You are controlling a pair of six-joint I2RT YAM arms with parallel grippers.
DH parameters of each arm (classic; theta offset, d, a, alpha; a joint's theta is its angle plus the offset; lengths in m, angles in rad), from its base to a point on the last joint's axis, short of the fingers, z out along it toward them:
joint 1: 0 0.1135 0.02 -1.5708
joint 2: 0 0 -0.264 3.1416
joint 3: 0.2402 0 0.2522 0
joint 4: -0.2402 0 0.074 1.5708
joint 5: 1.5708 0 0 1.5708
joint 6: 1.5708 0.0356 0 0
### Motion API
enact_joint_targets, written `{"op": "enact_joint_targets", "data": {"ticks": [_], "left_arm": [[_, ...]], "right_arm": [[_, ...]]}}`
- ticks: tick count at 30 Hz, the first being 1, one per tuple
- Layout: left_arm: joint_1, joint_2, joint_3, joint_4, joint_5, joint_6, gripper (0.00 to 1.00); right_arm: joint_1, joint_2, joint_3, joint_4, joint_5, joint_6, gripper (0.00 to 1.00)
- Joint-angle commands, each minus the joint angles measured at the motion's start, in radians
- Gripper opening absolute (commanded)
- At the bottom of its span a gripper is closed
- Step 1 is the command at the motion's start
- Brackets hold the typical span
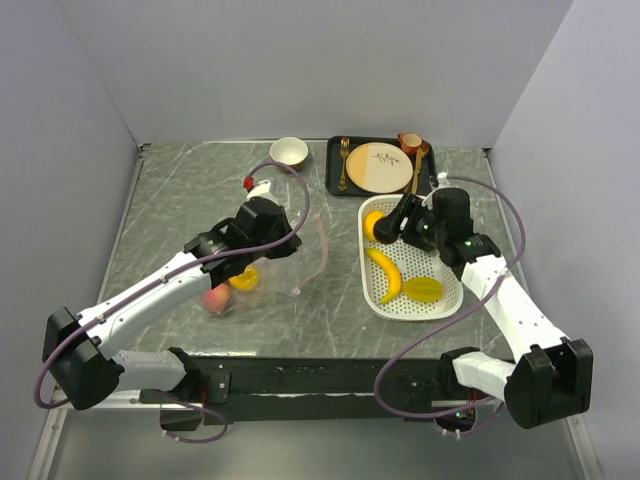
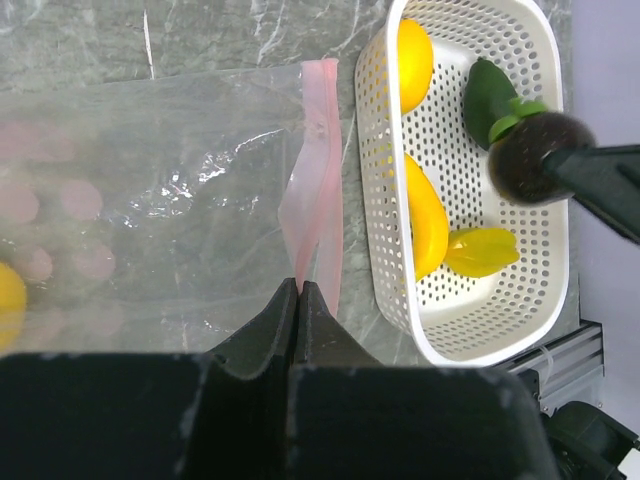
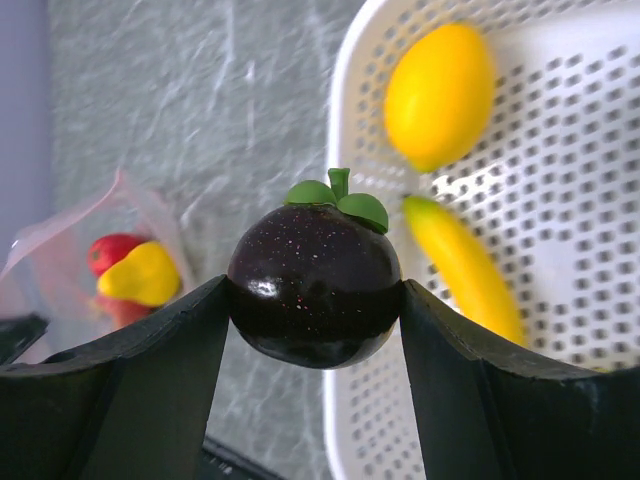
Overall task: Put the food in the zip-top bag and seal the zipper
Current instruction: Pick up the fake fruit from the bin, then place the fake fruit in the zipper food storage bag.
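Purple ball [image 3: 315,295] between fingers [image 3: 130,380] of right hand [image 3: 315,305], above white basket [image 3: 345,150]

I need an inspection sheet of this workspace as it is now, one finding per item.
Surface: grey marbled table.
Job's things: bag, mouth open, some food inside; four fruits in basket.
Clutter: bowl, tray with plate, cutlery and cup, at far edge.
Grippers: left fingers shut on zipper; right fingers hold purple ball above basket.
Cables: purple cables loop beside both arms.
Surroundings: plain grey walls on three sides.
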Motion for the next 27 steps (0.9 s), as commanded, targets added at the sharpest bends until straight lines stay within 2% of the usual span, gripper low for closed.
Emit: {"op": "enact_joint_targets", "data": {"ticks": [1, 7, 14, 27], "left_arm": [[-0.004, -0.035, -0.001, 0.020, 0.003, 0.030, 0.01], [-0.004, -0.019, -0.001, 0.038, 0.012, 0.025, 0.01], [-0.004, -0.016, -0.001, 0.049, 0.020, 0.031, 0.01], [-0.003, -0.048, -0.014, 0.045, 0.015, 0.022, 0.01]], "right_arm": [[0.050, -0.027, -0.003, 0.098, -0.136, 0.087, 0.39], [0.193, -0.008, 0.057, 0.106, -0.122, 0.104, 0.40], [0.300, 0.059, 0.063, 0.163, -0.119, 0.153, 0.41], [0.408, 0.260, 0.219, 0.192, -0.120, 0.149, 0.43]]}}
